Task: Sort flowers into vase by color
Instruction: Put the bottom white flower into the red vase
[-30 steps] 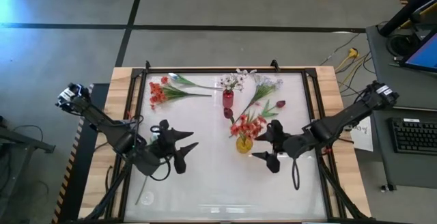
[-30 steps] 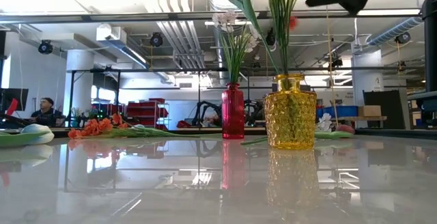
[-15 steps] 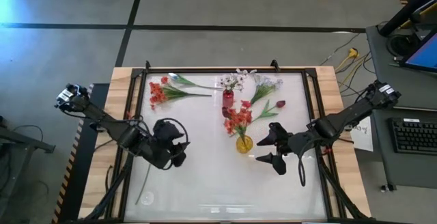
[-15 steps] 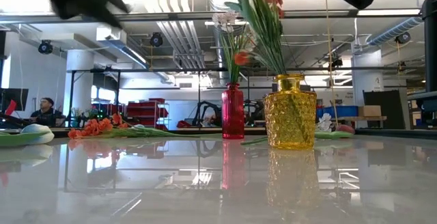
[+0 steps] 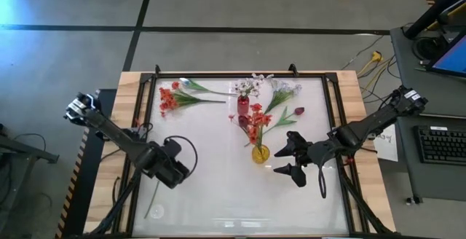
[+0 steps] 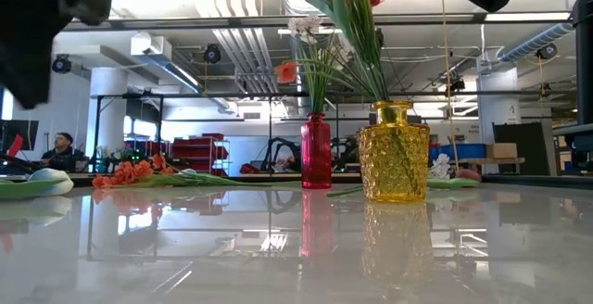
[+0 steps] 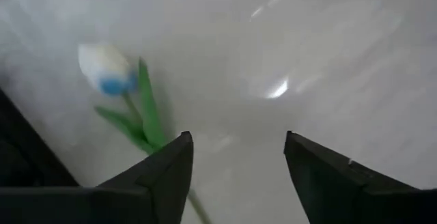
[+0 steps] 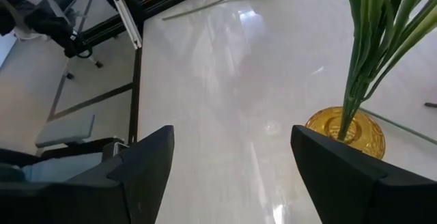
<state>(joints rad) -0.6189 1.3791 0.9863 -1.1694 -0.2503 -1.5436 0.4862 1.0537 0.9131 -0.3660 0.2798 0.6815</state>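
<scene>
Sorting looks partly done on the white surface [image 5: 218,188]: the yellow vase [image 5: 259,153] holds red-orange flowers [image 5: 255,120], the red vase [image 5: 242,106] a white spray [image 5: 247,87]. Left lying are an orange cluster [image 5: 168,98], a dark red tulip [image 5: 298,111], and a white tulip [image 7: 106,67], its stem running lengthwise toward the spread left claw [image 7: 235,176]. The right claw [image 5: 286,159], spread and empty, hovers beside the yellow vase.
</scene>
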